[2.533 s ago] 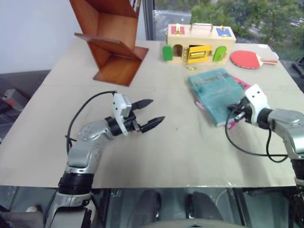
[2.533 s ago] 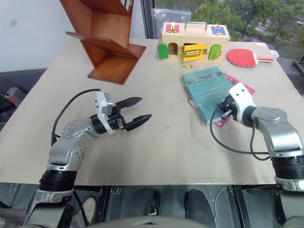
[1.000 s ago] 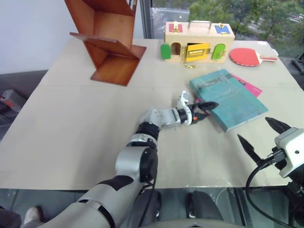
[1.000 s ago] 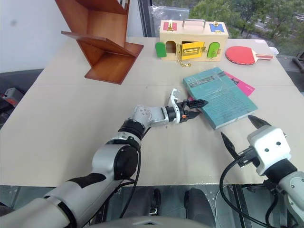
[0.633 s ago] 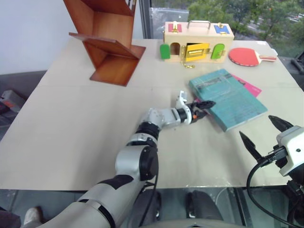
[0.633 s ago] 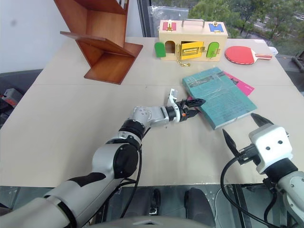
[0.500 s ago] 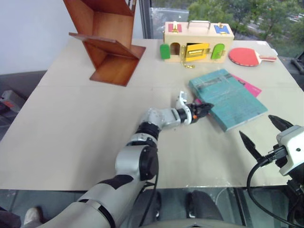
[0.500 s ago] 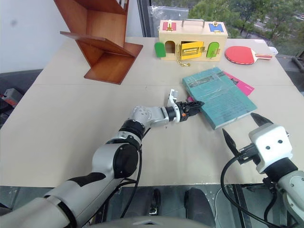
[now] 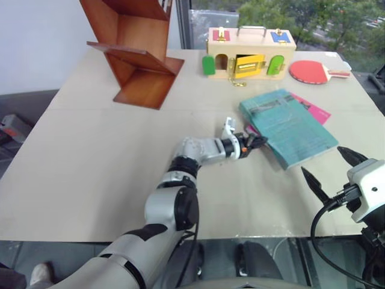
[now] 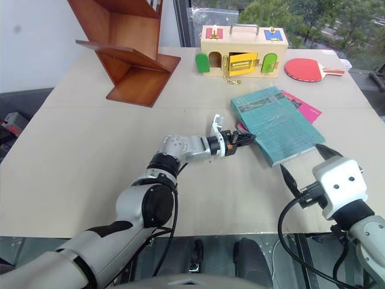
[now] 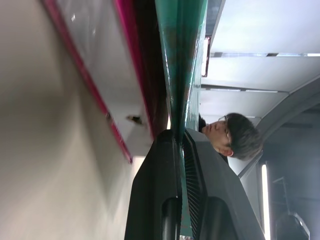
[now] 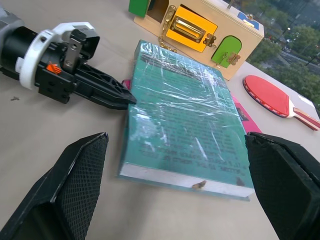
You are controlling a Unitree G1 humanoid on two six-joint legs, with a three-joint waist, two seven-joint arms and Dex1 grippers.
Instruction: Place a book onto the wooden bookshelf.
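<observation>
Left gripper [image 9: 257, 142] is pinching shut on the near-left edge of the book [image 9: 287, 125], which is lying flat, long axis toward eleven o'clock. Wooden bookshelf [image 9: 135, 51] is standing at eleven o'clock. Right gripper [image 9: 328, 171] is hanging wide open, holding nothing.

A beige table [image 9: 90, 150] is set by a white wall [image 9: 36, 42]; green trees [image 10: 289, 15] are seen through a window behind it.
</observation>
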